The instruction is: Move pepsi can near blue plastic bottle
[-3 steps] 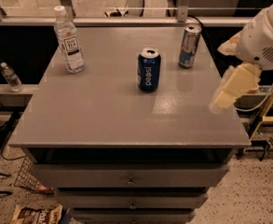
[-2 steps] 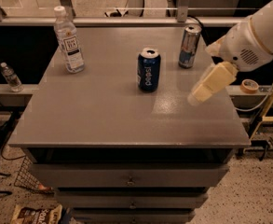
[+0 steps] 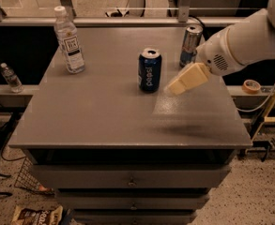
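Observation:
The pepsi can point(image 3: 149, 70) stands upright near the middle of the grey table point(image 3: 104, 111), dark blue with white lettering and a silver top. The blue plastic bottle point(image 3: 68, 40) stands upright at the table's far left, clear with a white cap and white label. My gripper point(image 3: 174, 87) is at the end of the white arm coming in from the right. It hovers above the table just right of the pepsi can, with a small gap between them.
A taller, slim silver-and-blue can point(image 3: 191, 45) stands behind the arm at the far right. A small clear bottle point(image 3: 10, 77) sits on a ledge left of the table. A tape roll point(image 3: 252, 86) lies on the right ledge. Drawers are below the tabletop.
The arm has swung left across the table, bringing the gripper from the right edge to just beside the pepsi can. The cans and the bottle have not moved.

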Controlling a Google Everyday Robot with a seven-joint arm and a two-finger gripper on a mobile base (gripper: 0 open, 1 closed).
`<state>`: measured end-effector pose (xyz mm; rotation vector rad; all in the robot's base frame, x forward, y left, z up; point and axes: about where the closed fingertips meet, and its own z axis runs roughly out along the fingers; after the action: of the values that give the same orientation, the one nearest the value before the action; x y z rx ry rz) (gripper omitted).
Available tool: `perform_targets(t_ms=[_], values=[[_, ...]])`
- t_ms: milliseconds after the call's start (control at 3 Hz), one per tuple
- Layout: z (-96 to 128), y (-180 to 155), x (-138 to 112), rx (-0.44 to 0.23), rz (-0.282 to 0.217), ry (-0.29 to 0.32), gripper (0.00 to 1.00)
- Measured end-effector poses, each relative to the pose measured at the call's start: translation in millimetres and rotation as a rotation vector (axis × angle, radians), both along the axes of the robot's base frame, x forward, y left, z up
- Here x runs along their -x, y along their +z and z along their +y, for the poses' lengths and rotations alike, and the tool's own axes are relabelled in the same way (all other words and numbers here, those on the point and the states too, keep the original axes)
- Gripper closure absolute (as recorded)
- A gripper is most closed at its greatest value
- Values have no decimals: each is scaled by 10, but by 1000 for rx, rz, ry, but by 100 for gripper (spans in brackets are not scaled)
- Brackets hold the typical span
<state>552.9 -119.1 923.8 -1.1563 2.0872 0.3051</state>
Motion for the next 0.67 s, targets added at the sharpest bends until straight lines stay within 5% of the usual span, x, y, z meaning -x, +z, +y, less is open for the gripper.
perform_targets(t_ms=[667], values=[[369, -94, -276, -45, -19, 3, 0]])
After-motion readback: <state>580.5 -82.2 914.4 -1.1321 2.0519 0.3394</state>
